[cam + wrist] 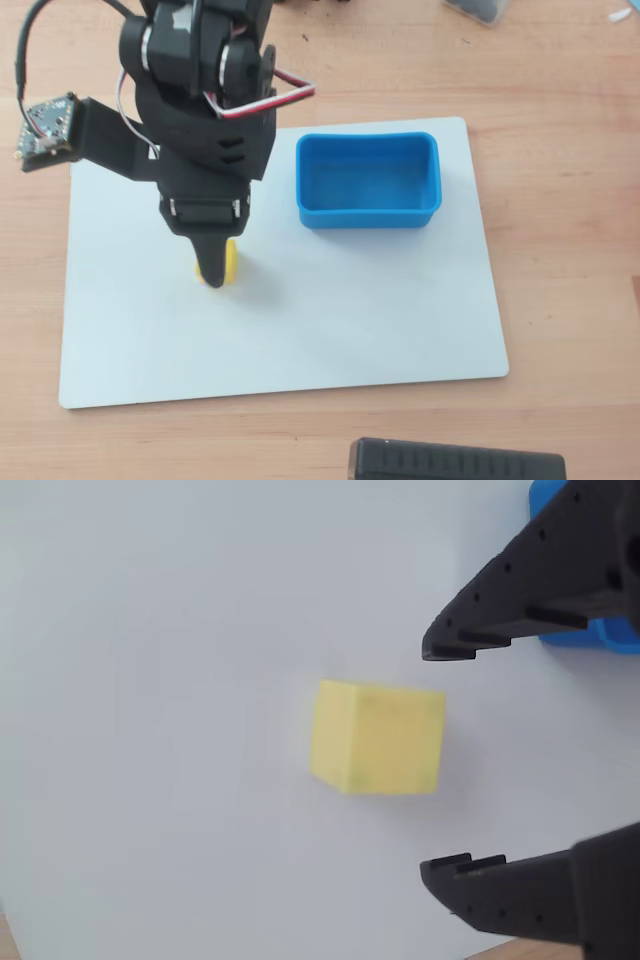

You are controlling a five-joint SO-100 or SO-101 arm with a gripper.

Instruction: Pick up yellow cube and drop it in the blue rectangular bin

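Note:
The yellow cube (pixel 378 738) lies on the white board. In the wrist view it sits just ahead of my open gripper (pixel 440 760), level with the gap between the two black fingers and not touched by either. In the overhead view only a sliver of the cube (pixel 230 262) shows beside the black fingertip of my gripper (pixel 213 268), which hangs over it. The blue rectangular bin (pixel 368 180) stands empty on the board to the right of the arm. A corner of the bin (pixel 590 630) shows behind the upper finger in the wrist view.
The white board (pixel 300 330) lies on a wooden table (pixel 560 250). A black box (pixel 455 462) sits at the table's front edge. A small circuit board (pixel 45 125) hangs on a bracket to the left of the arm.

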